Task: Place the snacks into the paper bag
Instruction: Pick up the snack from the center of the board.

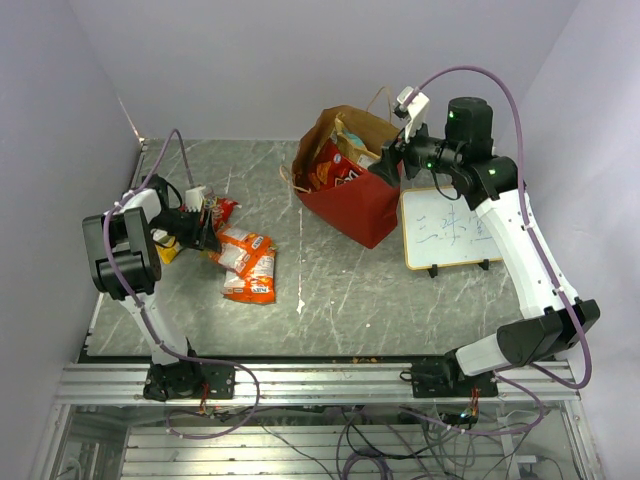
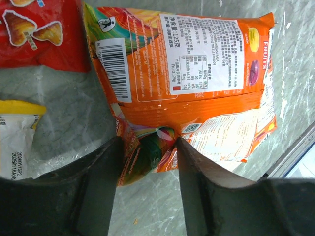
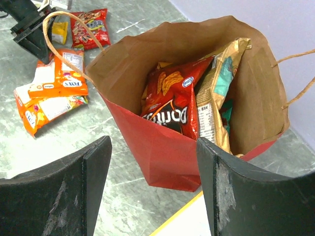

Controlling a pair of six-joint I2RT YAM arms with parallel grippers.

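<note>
The red paper bag [image 1: 350, 205] stands upright at the back centre, open at the top. Inside it lean a red Doritos packet [image 3: 170, 105] and a kraft-gold pouch [image 3: 216, 98]. My right gripper [image 3: 153, 162] hovers open over the bag's near side [image 3: 157, 142], with nothing between its fingers. On the left lie orange snack packets [image 1: 250, 265]. My left gripper [image 2: 147, 152] is low at the table, and the crumpled corner of one orange packet [image 2: 197, 64] is bunched between its two fingers, touching both.
A small red packet [image 2: 39, 34] and a yellow-white pack [image 2: 17, 137] lie beside the left gripper. A second orange packet [image 3: 47, 110] lies under the first. A wood-framed whiteboard [image 1: 450, 230] lies right of the bag. The bag's twisted handles [image 3: 59, 29] stick out sideways.
</note>
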